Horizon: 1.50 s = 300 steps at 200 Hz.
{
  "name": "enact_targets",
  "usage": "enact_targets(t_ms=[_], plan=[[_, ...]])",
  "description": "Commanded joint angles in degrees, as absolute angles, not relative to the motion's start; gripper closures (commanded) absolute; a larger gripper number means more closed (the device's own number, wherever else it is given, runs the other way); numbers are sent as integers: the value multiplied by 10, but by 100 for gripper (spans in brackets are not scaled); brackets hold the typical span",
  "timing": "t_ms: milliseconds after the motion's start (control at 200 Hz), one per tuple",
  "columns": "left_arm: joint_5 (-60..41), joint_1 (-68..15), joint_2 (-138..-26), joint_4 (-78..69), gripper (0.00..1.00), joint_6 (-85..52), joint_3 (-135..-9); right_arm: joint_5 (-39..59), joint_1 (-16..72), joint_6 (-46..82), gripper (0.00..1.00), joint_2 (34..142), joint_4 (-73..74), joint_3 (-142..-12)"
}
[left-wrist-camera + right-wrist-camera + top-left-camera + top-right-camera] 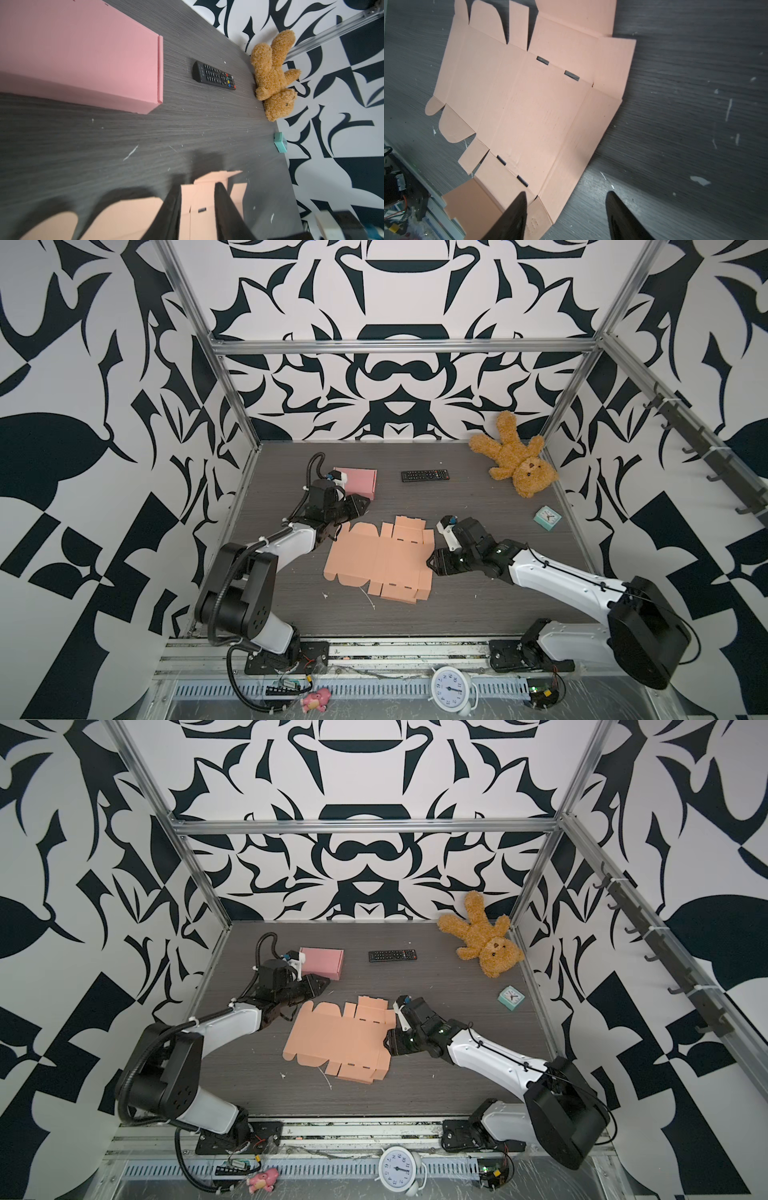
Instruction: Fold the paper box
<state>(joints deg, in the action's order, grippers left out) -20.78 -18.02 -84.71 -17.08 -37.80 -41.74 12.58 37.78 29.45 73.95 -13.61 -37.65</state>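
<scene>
at mid-frame, paper box (380, 560): lay unfolded as a flat peach sheet on the dark table (478, 605) in both top views; its flaps were spread outward and its slots showed; it sat between the two grippers
left gripper (331, 532): sat at the sheet's upper left edge, left of centre; in the left wrist view its fingers (172, 207) stood a little apart, with the sheet seen through the gap; nothing was pinched; whether the tips touched the sheet could not be told
right gripper (433, 562): sat at the sheet's right edge, right of centre; in the right wrist view its fingers (517, 216) were spread wide, one over a corner flap and the other over bare table; it held nothing
pink box (359, 483): folded and closed; just above the left arm's wrist, towards the table's upper left
remote (424, 475): lay flat right of the pink box, apart from it
teddy bear (515, 460): sprawled in the table's upper right corner
teal clock (547, 519): sat near the table's right edge, below the bear and well apart from the sheet
</scene>
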Motion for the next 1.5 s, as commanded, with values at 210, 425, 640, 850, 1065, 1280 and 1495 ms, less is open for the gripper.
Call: enact_targets(t_ms=[210, 425, 640, 850, 1065, 1280, 1495], plan=[[-288, -195, -672, -132, 63, -391, -292, 154, 362, 332, 40, 788, -57, -361], [-280, -255, -618, -104, 61, -393, -235, 168, 352, 349, 40, 822, -17, -349], [-258, -289, -607, -109, 60, -400, -209, 187, 339, 360, 42, 855, 23, -344], [-242, -307, -634, -121, 60, -390, -199, 202, 321, 360, 47, 880, 46, -347], [-223, -330, -661, -120, 60, -386, -180, 223, 307, 362, 56, 902, 68, -355], [-200, -355, -684, -126, 60, -389, -171, 236, 305, 360, 74, 933, 77, -378], [-181, -386, -696, -134, 60, -403, -167, 229, 294, 331, 80, 957, 54, -411]])
